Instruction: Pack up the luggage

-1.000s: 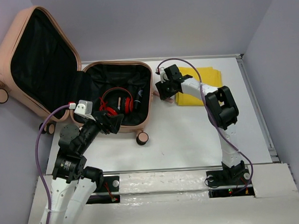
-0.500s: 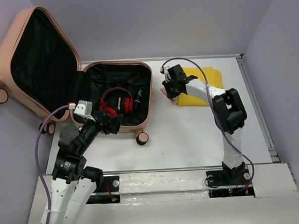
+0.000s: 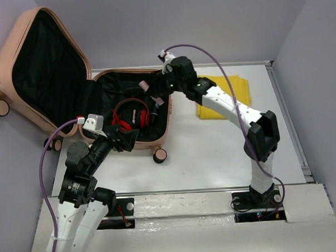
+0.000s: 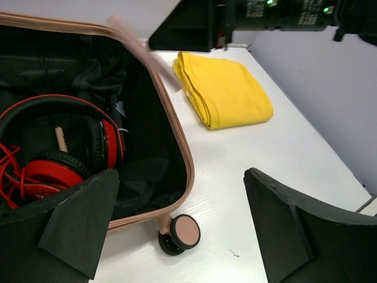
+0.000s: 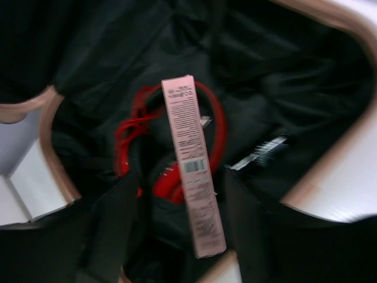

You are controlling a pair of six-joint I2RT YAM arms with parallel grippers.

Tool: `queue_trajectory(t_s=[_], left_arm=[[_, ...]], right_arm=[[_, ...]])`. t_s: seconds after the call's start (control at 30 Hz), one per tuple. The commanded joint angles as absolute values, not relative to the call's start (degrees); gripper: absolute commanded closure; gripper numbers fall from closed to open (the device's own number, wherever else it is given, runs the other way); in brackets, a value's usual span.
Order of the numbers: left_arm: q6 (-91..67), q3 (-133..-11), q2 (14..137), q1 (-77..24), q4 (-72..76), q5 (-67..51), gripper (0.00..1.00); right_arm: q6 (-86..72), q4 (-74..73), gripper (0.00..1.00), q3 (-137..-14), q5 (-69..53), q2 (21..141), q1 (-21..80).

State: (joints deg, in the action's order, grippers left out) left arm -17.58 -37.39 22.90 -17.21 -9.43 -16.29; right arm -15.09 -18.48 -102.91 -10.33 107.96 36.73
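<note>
Salmon-pink luggage point(image 3: 4, 69) lay open at the far left of the white table point(image 3: 214, 157). Its lid was raised toward the left wall and its black-lined base lay flat on the tabletop, with one caster wheel point(image 3: 160, 155) jutting from the near corner. The right gripper point(image 3: 158, 92), reaching in from the right side, was letting go of a slim pink box point(image 5: 193, 165). The box hung lengthwise above the base, over red headphones point(image 3: 131, 113) that lay with their red cord on the lining. The left gripper point(image 3: 127, 139) hovered at the near rim of the base, its fingers point(image 4: 82, 218) spread wide with nothing between them. A folded yellow cloth point(image 3: 228, 92) sat on the table to the right of the luggage, near it but not touching.
</note>
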Motion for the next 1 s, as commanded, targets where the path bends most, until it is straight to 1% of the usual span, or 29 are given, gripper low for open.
queue_trajectory(t_s=[0.0, 0.03, 0.07, 0.13, 0.17, 0.2, 0.23, 0.27, 0.3, 0.37, 0.4, 0.5, 0.67, 0.8, 0.83, 0.87, 0.9, 0.97], left_arm=[[-17.23, -37.0, 22.06, -17.31, -6.94, -16.79, 0.01], [-17.23, -36.91, 21.97, -17.31, -6.86, -16.79, 0.01], [-17.31, -36.91, 21.89, -17.49, -6.77, -16.79, 0.01], [-17.31, -36.56, 21.97, -17.93, -6.59, -16.7, 0.01], [-17.31, -36.65, 22.15, -18.28, -6.5, -16.61, 0.01], [-17.4, -36.65, 22.41, -18.54, -6.68, -16.61, 0.01], [-17.4, -36.65, 22.41, -18.72, -6.77, -16.52, 0.01], [-17.32, -36.65, 22.15, -19.24, -6.68, -16.52, 0.01], [-17.31, -36.65, 21.97, -19.42, -6.68, -16.44, 0.01], [-17.4, -36.56, 21.88, -19.86, -6.68, -16.52, 0.01], [-17.32, -36.65, 21.8, -20.12, -6.68, -16.52, 0.01], [-17.4, -36.65, 21.71, -20.57, -6.68, -16.52, 0.01], [-17.23, -36.65, 22.14, -21.0, -6.68, -16.61, 0.01], [-17.14, -36.74, 23.55, -20.92, -6.42, -17.84, 0.01], [-17.05, -36.74, 23.9, -21.0, -6.33, -18.8, 0.01], [-17.14, -36.83, 24.86, -21.01, -6.07, -19.33, 0.01], [-16.96, -37.09, 25.31, -21.01, -5.98, -19.94, 0.01], [-17.14, -37.27, 25.32, -21.01, -5.19, -21.27, 0.01]], right_arm=[[-22.59, -16.35, 0.14, -106.27, -10.76, 112.94, 38.5], [-23.02, -16.17, 0.13, -104.87, -9.94, 112.07, 37.54], [-23.72, -15.74, 0.13, -103.11, -10.11, 109.19, 34.22], [-25.48, -12.75, 0.14, -93.81, -9.41, 104.96, 30.08], [-26.01, -11.7, 0.14, -90.3, -8.1, 102.59, 24.93], [-26.45, -11.08, 0.16, -86.96, -6.87, 98.39, 21.92], [-27.24, -10.55, 0.2, -81.18, -3.64, 96.61, 18.93], [-27.33, -10.46, 0.24, -78.6, -0.47, 94.33, 12.54], [-27.68, -10.46, 0.25, -76.23, -0.27, 93.61, 9.35], [-28.21, -10.46, 0.25, -71.29, 1.39, 93.51, 3.46], [-28.04, -10.46, 0.22, -70.32, 1.49, 93.95, -1.18], [-27.51, -10.72, 0.18, -69.17, 0.44, 97.9, -6.66], [-26.81, -11.78, 0.18, -71.01, -0.86, 107.12, -8.79], [-27.86, -11.61, 0.35, -71.28, -6.58, 109.95, -8.79], [-28.73, -10.56, 0.52, -69.97, -8.77, 110.04, -8.79], [-29.09, -9.94, 0.6, -69.09, -9.66, 109.87, -8.79], [-29.53, -9.24, 0.71, -67.95, -10.36, 108.91, -8.79], [-31.28, -6.86, 0.8, -63.12, -13.09, 107.32, -8.79]])
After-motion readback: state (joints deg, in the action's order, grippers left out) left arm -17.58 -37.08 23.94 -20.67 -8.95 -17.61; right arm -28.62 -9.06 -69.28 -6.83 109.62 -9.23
